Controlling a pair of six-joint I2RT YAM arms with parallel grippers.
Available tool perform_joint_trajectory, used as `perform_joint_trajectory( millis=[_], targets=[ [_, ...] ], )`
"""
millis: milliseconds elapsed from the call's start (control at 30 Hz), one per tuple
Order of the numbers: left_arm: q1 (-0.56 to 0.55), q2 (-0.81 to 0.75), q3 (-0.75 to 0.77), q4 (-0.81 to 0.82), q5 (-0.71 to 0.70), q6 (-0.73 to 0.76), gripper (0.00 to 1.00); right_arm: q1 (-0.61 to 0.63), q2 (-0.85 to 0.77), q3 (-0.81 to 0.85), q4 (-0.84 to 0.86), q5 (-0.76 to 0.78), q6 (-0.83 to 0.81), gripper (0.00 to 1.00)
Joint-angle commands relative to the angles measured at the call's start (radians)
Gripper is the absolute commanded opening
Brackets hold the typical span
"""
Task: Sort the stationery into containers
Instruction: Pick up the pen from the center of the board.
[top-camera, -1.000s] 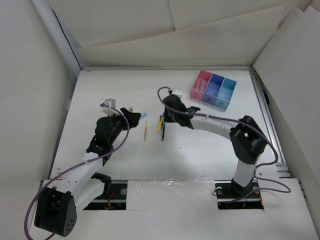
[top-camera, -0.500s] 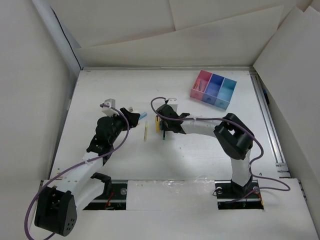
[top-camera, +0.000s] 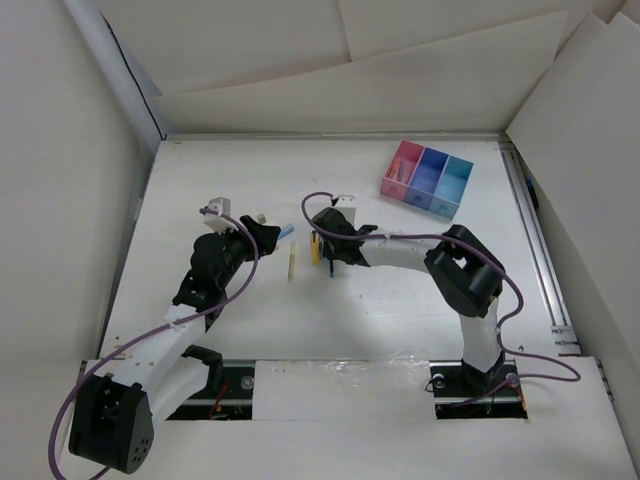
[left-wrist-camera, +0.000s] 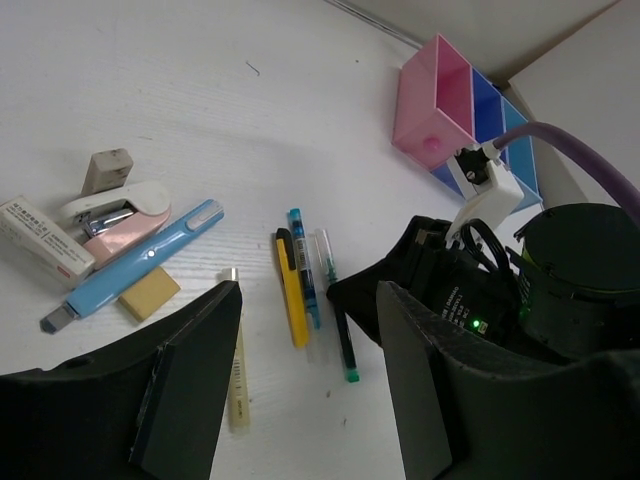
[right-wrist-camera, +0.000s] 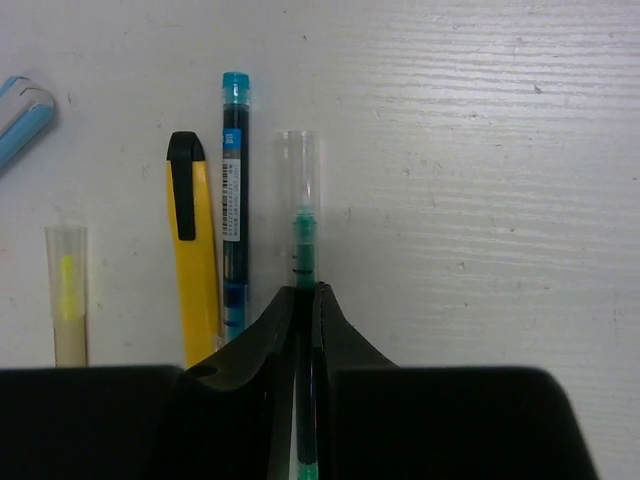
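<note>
My right gripper (right-wrist-camera: 305, 292) is shut on a teal pen (right-wrist-camera: 303, 240) that lies on the table; it also shows in the top view (top-camera: 329, 252). Beside the teal pen lie a blue pen (right-wrist-camera: 236, 190), a yellow box cutter and a cream highlighter (right-wrist-camera: 67, 300). My left gripper (left-wrist-camera: 310, 400) is open and empty, held above the table near these pens, at the left in the top view (top-camera: 268, 234). A light blue pen (left-wrist-camera: 140, 265) lies further left. The three-compartment tray (top-camera: 428, 180) stands at the back right, pink, dark blue and cyan.
A pink stapler (left-wrist-camera: 110, 215), a white staple box (left-wrist-camera: 40, 235), a tan eraser (left-wrist-camera: 148, 292) and a grey eraser (left-wrist-camera: 108, 168) lie left of the pens. White walls enclose the table. A metal rail (top-camera: 535, 240) runs along the right edge.
My right gripper has moved down onto the pens, with the elbow folding in. The left arm has not moved.
</note>
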Motion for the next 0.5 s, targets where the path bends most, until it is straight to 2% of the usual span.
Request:
perform_joint_trajectory(
  millis=[0, 167, 233, 333, 467],
  targets=[
    [-0.001, -0.020, 0.024, 0.046, 0.014, -0.005, 0.53, -0.032, -0.042, -0.011, 0.014, 0.035, 0.012, 0.00],
    [-0.001, -0.010, 0.024, 0.046, 0.025, -0.005, 0.53, -0.137, -0.169, 0.025, 0.014, 0.018, -0.053, 0.00],
    [-0.001, -0.010, 0.024, 0.046, 0.025, -0.005, 0.53, -0.234, -0.191, 0.054, 0.014, -0.031, -0.063, 0.00],
    [-0.001, -0.010, 0.024, 0.055, 0.034, -0.005, 0.53, -0.376, -0.177, 0.144, 0.014, -0.124, -0.075, 0.00],
    [-0.001, -0.001, 0.024, 0.064, 0.052, -0.005, 0.53, -0.499, -0.085, 0.314, -0.045, -0.172, -0.084, 0.00]
  ],
)
